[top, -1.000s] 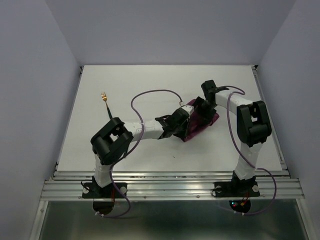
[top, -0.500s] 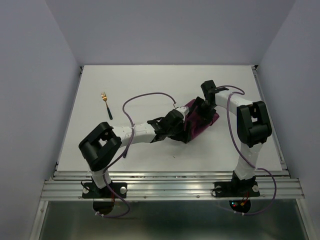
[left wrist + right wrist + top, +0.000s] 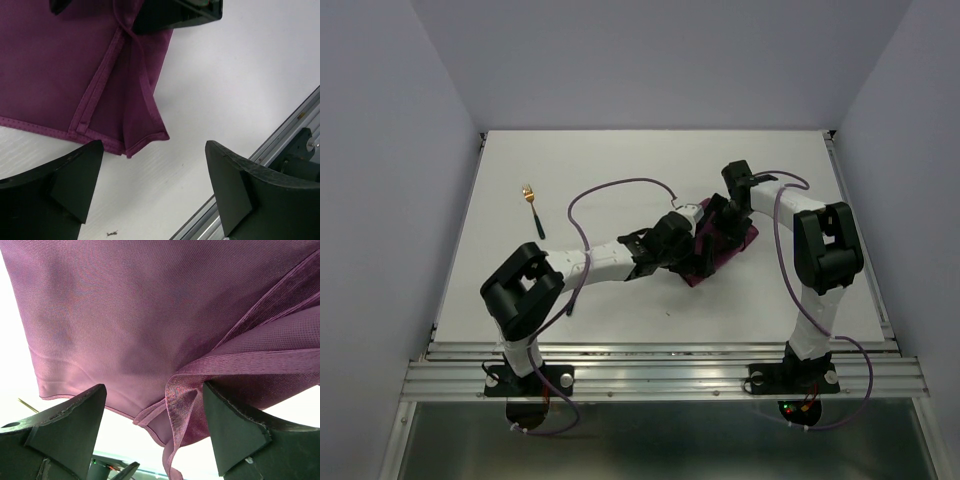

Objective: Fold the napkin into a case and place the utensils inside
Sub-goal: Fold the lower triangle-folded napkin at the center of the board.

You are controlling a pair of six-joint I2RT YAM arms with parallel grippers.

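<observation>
White table [image 3: 620, 160] bears the folded napkin [image 3: 742, 242]; left hand [image 3: 155, 150] and right hand [image 3: 154, 390] both spread.

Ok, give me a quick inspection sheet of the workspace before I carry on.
Surface: white table, matte.
Job's things: napkin folded in layers, centre right; fork alone at far left; second utensil partly hidden by the left arm.
Clutter: one tiny dark speck near the front.
Pincers: left pincer open above the napkin's corner; right pincer open above its folds; neither grips.
Cables: purple cable loops off each arm.
Surroundings: plain walls; metal rail in front.
</observation>
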